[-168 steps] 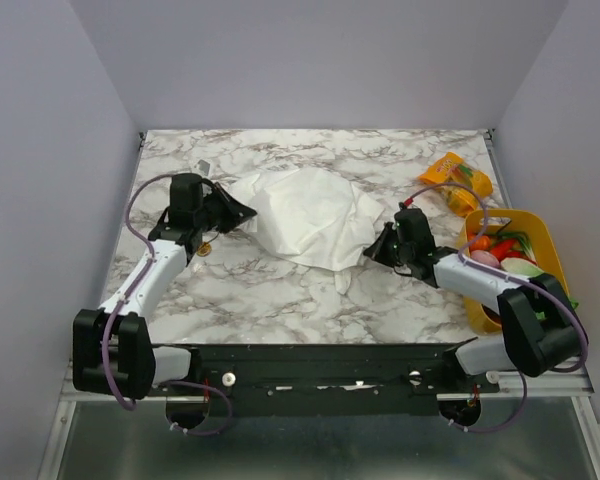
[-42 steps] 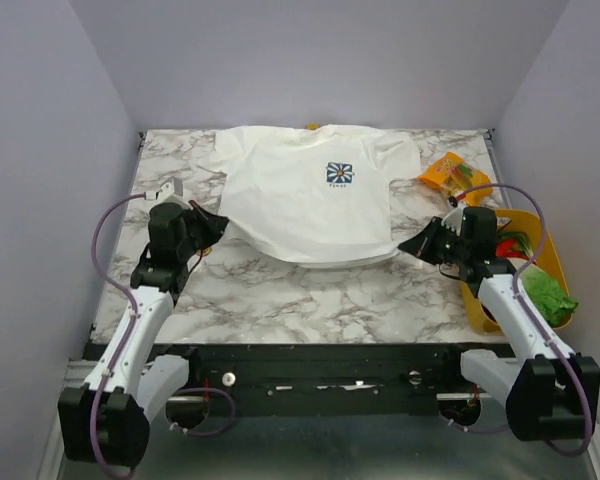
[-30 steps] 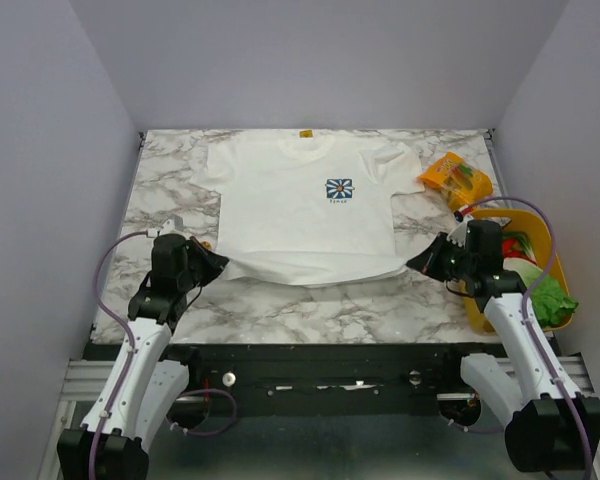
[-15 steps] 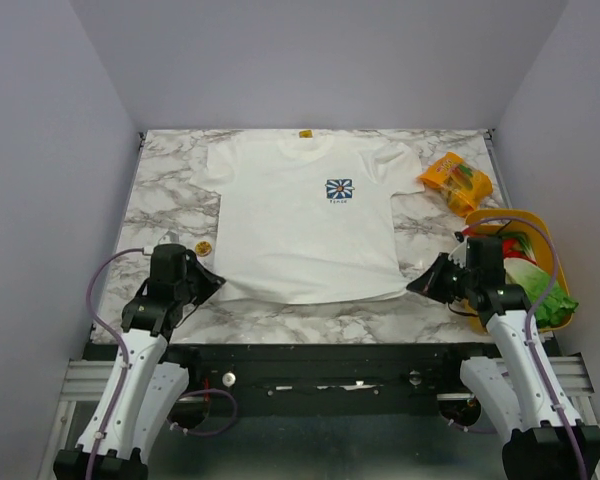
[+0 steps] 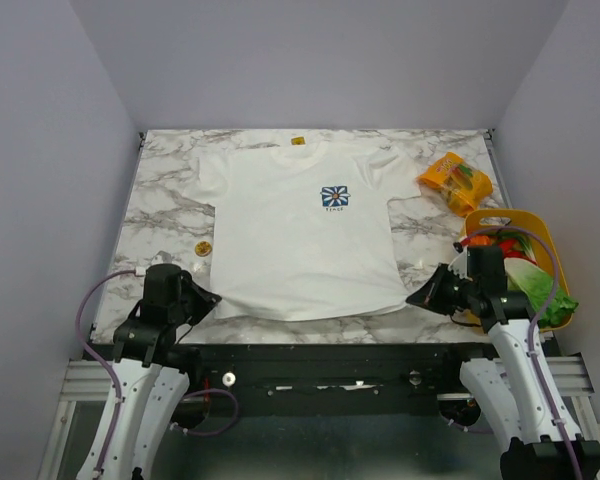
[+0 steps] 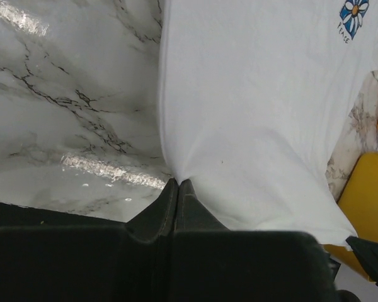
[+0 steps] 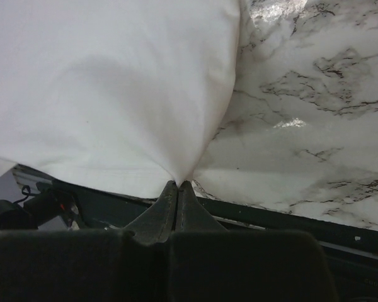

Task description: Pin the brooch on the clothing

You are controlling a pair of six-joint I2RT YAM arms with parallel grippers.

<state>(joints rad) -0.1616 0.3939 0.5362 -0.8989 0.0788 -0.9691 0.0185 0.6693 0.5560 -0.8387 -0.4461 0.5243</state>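
Observation:
The white T-shirt [image 5: 295, 235] lies spread flat on the marble table, its flower emblem [image 5: 333, 197] facing up. My left gripper [image 5: 214, 299] is shut on the shirt's bottom left hem corner; the left wrist view [image 6: 177, 181] shows the cloth [image 6: 258, 113] pinched in the closed jaws. My right gripper [image 5: 412, 298] is shut on the bottom right hem corner; in the right wrist view [image 7: 177, 183] the cloth [image 7: 113, 94] is drawn into the closed jaws. The tiny gold brooch [image 5: 203, 247] lies on the table left of the shirt, above my left gripper.
An orange snack packet [image 5: 456, 181] lies at the right rear. A yellow basket [image 5: 543, 245] of toy vegetables stands at the right edge beside my right arm. A small yellow tag [image 5: 298, 141] sits at the shirt's collar. The table's front edge is just below both grippers.
Both grippers have drawn the shirt's hem toward the front edge. The shirt went from a crumpled heap to spread flat, and the brooch stayed on the left.

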